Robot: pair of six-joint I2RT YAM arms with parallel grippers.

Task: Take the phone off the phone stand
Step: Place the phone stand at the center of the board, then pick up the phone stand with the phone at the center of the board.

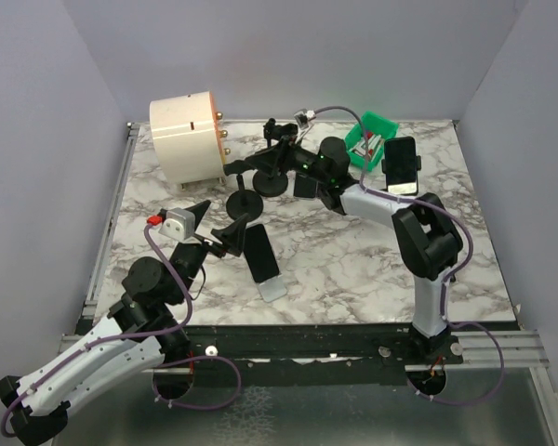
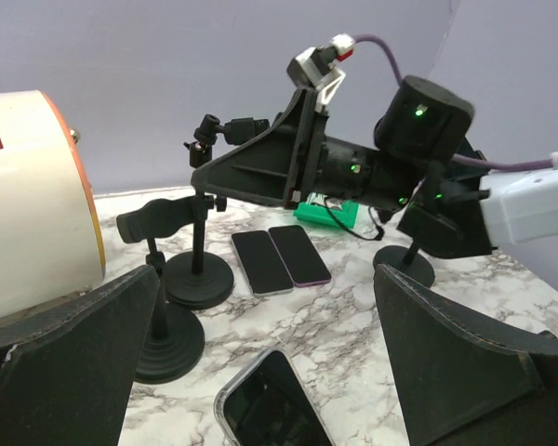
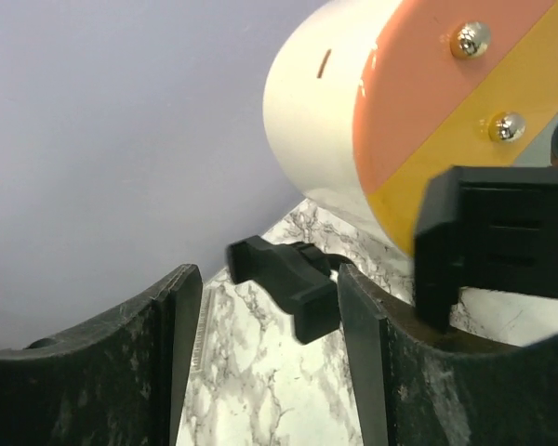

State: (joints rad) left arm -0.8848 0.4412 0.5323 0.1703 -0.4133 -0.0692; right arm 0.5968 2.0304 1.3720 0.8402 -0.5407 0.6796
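Right gripper point(image 3: 270, 279) is reached across to 11 o'clock on the counter point(image 1: 353, 269), beside the white-and-orange cylinder point(image 1: 188, 137). Its jaws are seen apart, with the bare clamp head point(image 3: 302, 297) of an empty stand between them; contact cannot be told. Nothing is held.

Left gripper point(image 2: 262, 288) is hung at 8 o'clock, jaws wide apart and empty, high above a loose phone point(image 1: 260, 255) laid flat on the counter. Two more phones point(image 2: 279, 258) are laid side by side near centre.

The task phone point(image 1: 402, 165) is at 2 o'clock, propped upright on its phone stand point(image 2: 405, 265) next to the green bin point(image 1: 372, 125), well apart from both grippers.

Step judged: between grasps, the mounted phone not yet approached.

Next move is judged to call for the right gripper to be backed off the empty clamp, swung to 2 o'clock, lined up with the phone's long edges, shut on them, and the phone lifted out without the stand being tipped.
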